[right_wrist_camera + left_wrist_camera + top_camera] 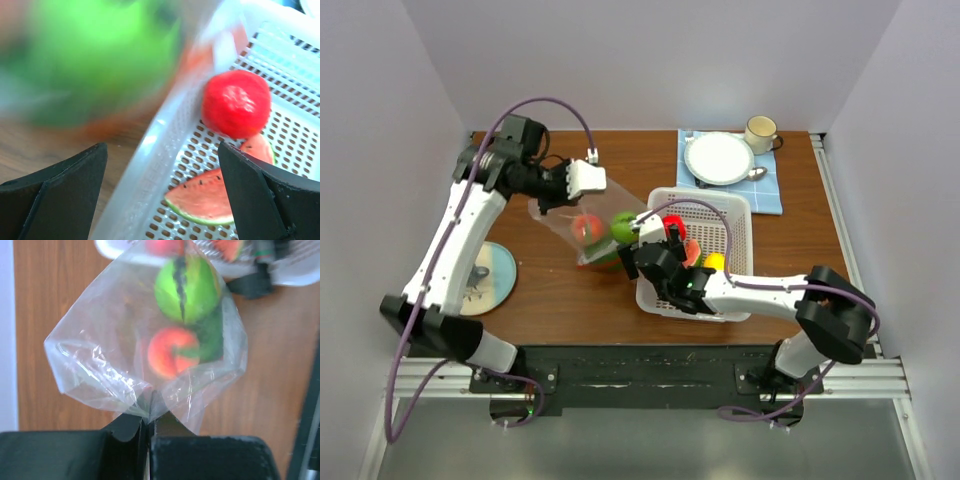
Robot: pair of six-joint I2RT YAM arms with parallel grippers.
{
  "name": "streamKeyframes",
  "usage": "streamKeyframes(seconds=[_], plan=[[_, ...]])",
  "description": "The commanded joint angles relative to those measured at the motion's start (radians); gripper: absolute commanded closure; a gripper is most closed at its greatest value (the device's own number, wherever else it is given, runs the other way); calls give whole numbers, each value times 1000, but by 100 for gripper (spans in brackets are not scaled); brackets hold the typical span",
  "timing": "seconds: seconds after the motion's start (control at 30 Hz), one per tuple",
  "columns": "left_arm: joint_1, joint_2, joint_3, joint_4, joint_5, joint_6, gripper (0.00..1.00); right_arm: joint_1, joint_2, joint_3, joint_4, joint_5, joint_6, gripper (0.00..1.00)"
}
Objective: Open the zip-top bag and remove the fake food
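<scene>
The clear zip-top bag (582, 225) hangs tilted above the table. My left gripper (555, 200) is shut on one pinched edge of it (149, 410). Inside the bag are a bright green fruit (185, 287), an orange-red fruit (172, 352) and a dark green piece (212, 335). My right gripper (645, 250) is open and empty, straddling the left rim of the white basket (150, 165), just below the bag's lower end. In the basket lie a red round fruit (235, 102), a watermelon slice (202, 197) and a yellow piece (715, 262). The bag's zip strip is not clearly visible.
A white plate (720, 157) and a spoon lie on a blue cloth at the back right, with a mug (760, 130) beside them. A pale blue dish (492, 278) sits at the left, near the left arm. White walls enclose the table on three sides.
</scene>
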Motion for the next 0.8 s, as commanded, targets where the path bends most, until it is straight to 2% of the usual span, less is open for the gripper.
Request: streamKeyframes(seconds=[0.0,0.23,0.3,0.4,0.43,0.6,0.77], plan=[[-30,-81,-131,-65,94,-79,100,-4,-79,-16,-41,61,41,4],[-58,-109,-338,-40,118,-99,100,-6,-220,-65,-136,116,53,4],[-58,-92,-430,7,41,-98,100,-4,-247,-85,-161,116,58,4],[-49,-57,-553,163,-97,-104,100,-4,-289,-103,-239,112,70,4],[-43,-42,-570,222,-119,-95,100,-4,-304,-110,-256,112,88,4],[34,87,-583,300,-181,-55,100,-4,-309,-146,-382,155,168,5],[106,162,-589,377,-293,0,100,-9,-225,-93,-619,285,442,6]])
